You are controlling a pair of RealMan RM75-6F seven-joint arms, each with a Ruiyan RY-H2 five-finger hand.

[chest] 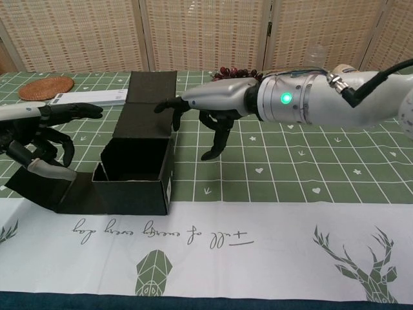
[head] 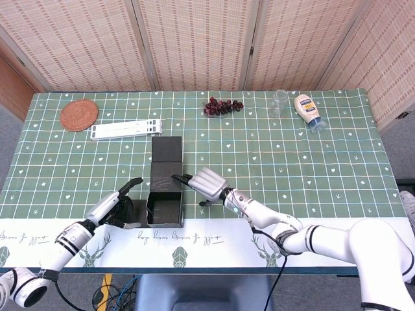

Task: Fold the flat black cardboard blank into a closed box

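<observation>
The black cardboard box (head: pixel 165 206) stands open-topped near the table's front edge, also in the chest view (chest: pixel 137 173). Its lid flap (head: pixel 166 155) leans back from the rear wall (chest: pixel 151 103). A side flap (chest: pixel 45 188) lies flat on the table to the box's left. My left hand (head: pixel 117 206) hovers over that flap with fingers apart and nothing in them (chest: pixel 35 139). My right hand (head: pixel 206 183) reaches in from the right, fingers spread, and its fingertips (chest: pixel 169 105) touch the lid near the fold.
At the back stand a woven coaster (head: pixel 79 114), a white folding stand (head: pixel 126 129), dark grapes (head: pixel 222 105), a clear glass (head: pixel 279 103) and a mayonnaise bottle (head: pixel 308 111). A white printed runner (chest: pixel 258 239) borders the table's front edge.
</observation>
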